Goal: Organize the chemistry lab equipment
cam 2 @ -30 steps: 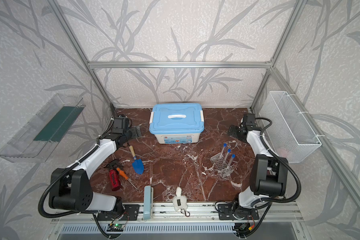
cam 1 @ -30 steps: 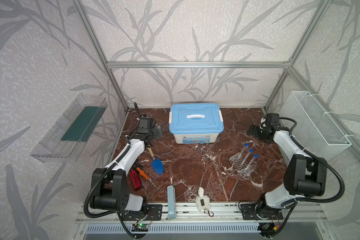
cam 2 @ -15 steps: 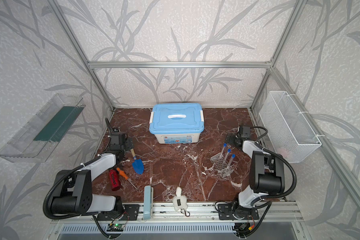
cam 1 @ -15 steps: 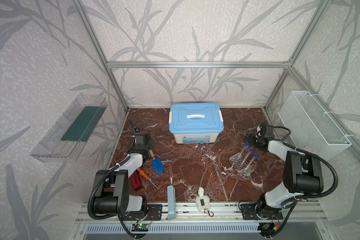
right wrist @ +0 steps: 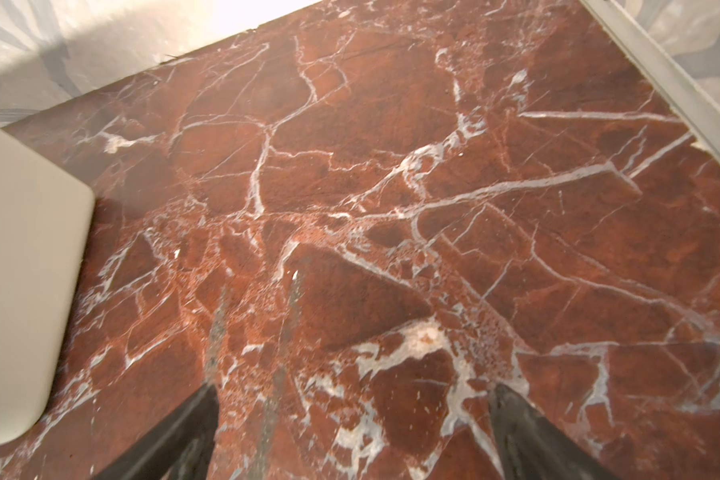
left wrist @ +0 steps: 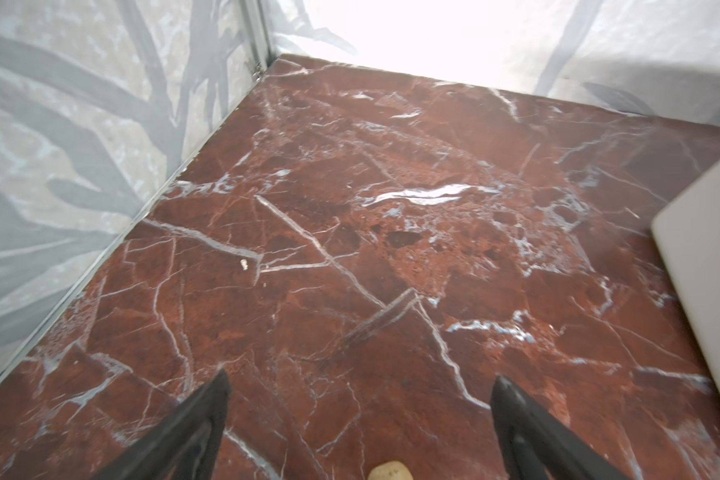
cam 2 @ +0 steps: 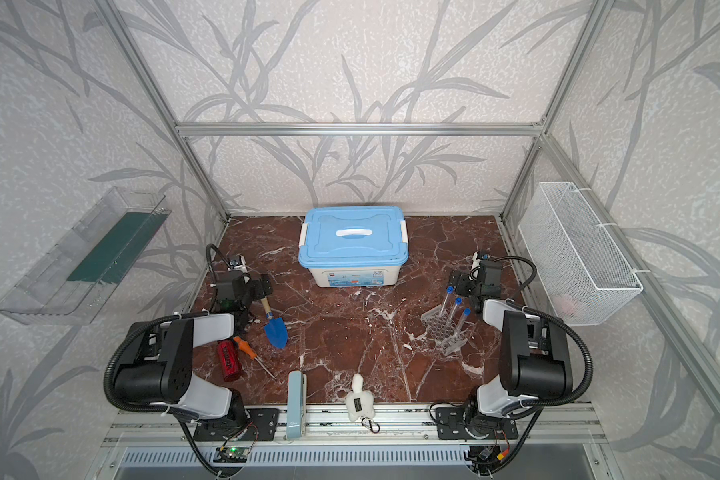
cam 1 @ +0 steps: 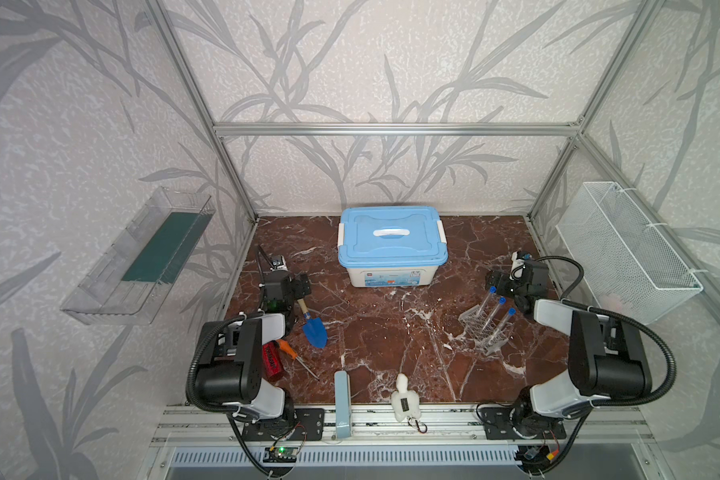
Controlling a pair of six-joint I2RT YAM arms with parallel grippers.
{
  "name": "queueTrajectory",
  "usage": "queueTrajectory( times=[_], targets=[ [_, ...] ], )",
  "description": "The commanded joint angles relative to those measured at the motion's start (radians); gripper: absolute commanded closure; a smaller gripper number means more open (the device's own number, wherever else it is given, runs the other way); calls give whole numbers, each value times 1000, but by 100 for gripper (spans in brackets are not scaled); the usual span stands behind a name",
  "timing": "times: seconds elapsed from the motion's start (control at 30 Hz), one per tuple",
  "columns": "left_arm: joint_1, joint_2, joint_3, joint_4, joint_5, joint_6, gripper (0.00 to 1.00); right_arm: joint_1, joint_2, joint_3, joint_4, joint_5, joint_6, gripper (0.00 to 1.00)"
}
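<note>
left fingers (left wrist: pixel 184 432) are standing wide apart, gripping nothing, over bare bench (left wrist: pixel 350 208); the trowel (cam 1: pixel 314 330) handle tip is peeking in at the wrist view's edge. right fingers (right wrist: pixel 175 440) are likewise gaping, empty, near the tube rack (cam 1: pixel 471 319). rack is holding three blue-capped tubes (cam 1: pixel 493 316), leaning; they are showing only as blurred streaks in the right wrist view. one blue-lidded box (cam 1: pixel 393 245) is sitting shut, contents hidden, cut off in both wrist views. one wire basket (cam 1: pixel 624 249) on the wall is holding something pale, too faint to name. one clear wall shelf (cam 1: pixel 142 257) is carrying a green liner.
</note>
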State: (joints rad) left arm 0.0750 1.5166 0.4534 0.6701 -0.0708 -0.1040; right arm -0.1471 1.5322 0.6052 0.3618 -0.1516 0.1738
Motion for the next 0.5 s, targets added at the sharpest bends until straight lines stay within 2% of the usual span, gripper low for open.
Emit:
queueTrajectory(
  times=[0.0, 0.13, 0.2, 0.27, 0.33, 0.47],
  targets=[
    [3, 8, -57, 197, 69, 42, 1, 18, -67, -72, 169, 10, -31, 1],
    [3, 26, -66, 224, 112, 61, 1, 46, -57, -111, 243, 30, -55, 1],
    [3, 48, -88, 294, 154, 75, 1, 53, -55, -107, 242, 20, -66, 1],
    [3, 36, -78, 252, 155, 76, 1, 61, -61, -118, 256, 19, -77, 1],
    [3, 47, -85, 288, 156, 76, 1, 76, -70, -141, 289, 23, -97, 1],
    [3, 44, -88, 283, 173, 84, 1, 146, -81, -213, 430, 66, -172, 1]
  ],
)
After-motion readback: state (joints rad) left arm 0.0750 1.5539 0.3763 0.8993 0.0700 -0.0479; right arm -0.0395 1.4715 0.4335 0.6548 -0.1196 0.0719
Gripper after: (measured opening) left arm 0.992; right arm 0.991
